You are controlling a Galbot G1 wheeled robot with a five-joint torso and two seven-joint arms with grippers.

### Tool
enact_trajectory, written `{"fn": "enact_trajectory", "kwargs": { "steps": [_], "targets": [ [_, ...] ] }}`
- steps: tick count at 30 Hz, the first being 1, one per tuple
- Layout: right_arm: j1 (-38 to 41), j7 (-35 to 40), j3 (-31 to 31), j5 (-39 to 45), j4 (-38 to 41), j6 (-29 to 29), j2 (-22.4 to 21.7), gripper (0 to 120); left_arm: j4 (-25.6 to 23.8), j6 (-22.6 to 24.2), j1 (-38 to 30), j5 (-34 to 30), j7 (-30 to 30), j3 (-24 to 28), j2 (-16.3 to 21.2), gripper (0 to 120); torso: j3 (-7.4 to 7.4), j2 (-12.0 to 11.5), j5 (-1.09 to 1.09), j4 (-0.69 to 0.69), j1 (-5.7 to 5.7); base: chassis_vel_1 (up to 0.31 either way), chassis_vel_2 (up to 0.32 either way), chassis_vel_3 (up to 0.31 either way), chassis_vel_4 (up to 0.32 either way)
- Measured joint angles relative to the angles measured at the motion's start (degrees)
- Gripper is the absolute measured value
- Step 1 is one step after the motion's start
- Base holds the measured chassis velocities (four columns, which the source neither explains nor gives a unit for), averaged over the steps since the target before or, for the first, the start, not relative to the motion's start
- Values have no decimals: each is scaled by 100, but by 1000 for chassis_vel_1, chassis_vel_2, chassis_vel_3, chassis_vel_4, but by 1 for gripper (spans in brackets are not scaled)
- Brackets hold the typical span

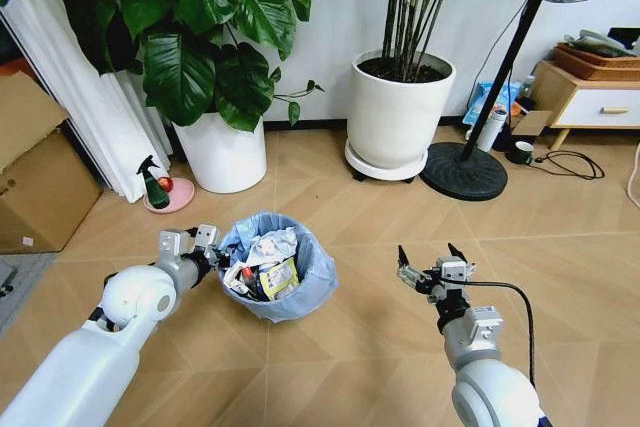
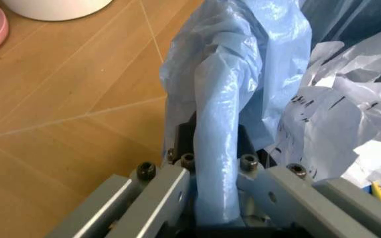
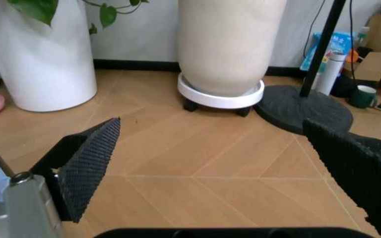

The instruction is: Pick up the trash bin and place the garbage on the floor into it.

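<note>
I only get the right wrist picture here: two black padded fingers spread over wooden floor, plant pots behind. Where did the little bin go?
Observer: The trash bin is up off the floor to the left of that right gripper, apart from it.
Operator: Is anything holding it?
Observer: Yes, the left gripper is shut on its rim; the left wrist view shows the blue bag pinched between the fingers.
Operator: Is any rubbish inside?
Observer: Yes, the garbage, crumpled white paper and wrappers, fills the bin.
Operator: What stands near it?
Observer: A green spray bottle stands on a pink dish beside the leafy plant's pot.
</note>
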Motion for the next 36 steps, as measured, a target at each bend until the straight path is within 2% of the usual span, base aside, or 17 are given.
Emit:
{"fn": "enact_trajectory", "kwargs": {
  "steps": [36],
  "targets": [
    [-132, -23, -103, -242, -37, 116, 86, 100, -101, 0, 84, -35, 10, -68, 92, 0, 0, 0, -1, 0, 1, 160, -157, -160, 159]
  ]
}}
